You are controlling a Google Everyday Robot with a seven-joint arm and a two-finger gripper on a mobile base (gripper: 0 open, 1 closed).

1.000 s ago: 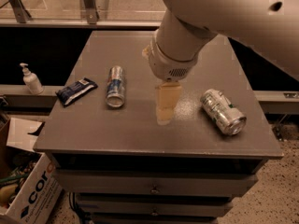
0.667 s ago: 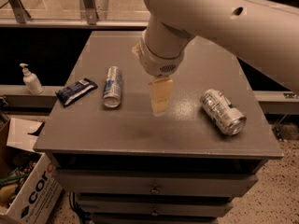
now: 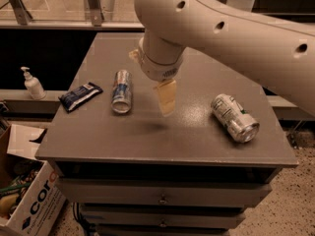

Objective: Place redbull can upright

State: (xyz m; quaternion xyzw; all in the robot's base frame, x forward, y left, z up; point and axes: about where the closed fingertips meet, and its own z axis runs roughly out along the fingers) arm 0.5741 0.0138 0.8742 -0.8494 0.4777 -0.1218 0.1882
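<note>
Above the middle of the counter (image 3: 197,141), gripper (image 3: 166,96) hangs off a thick white arm (image 3: 231,28), tip pointing down, clear of the surface, a faint shadow under it. Holding nothing that I can see. It is spread wide open. Redbull can (image 3: 121,91) is just beside it, on the side toward the snack packet (image 3: 80,95), not touching. Can lies flat on its side; long axis runs from the back of the counter toward the front edge, only slightly skewed. One end faces the front edge, the other the back; which end is the silver top I cannot say for sure. Judgement: the coming move turns on that short sideways gap. The gripper needs to shift across toward the packet side and come down over the can's body, closing across the narrow width, not along its length. Then tip it up onto its base. A round can lying like this may roll toward the packet if nudged off-centre. On the opposite side of the gripper, well apart, a fatter silver can (image 3: 235,118) with green markings, also on its side, angled toward the front corner. Off the counter past the packet: a pump bottle (image 3: 32,84) on a ledge, a cardboard box (image 3: 24,200) on the floor below.
</note>
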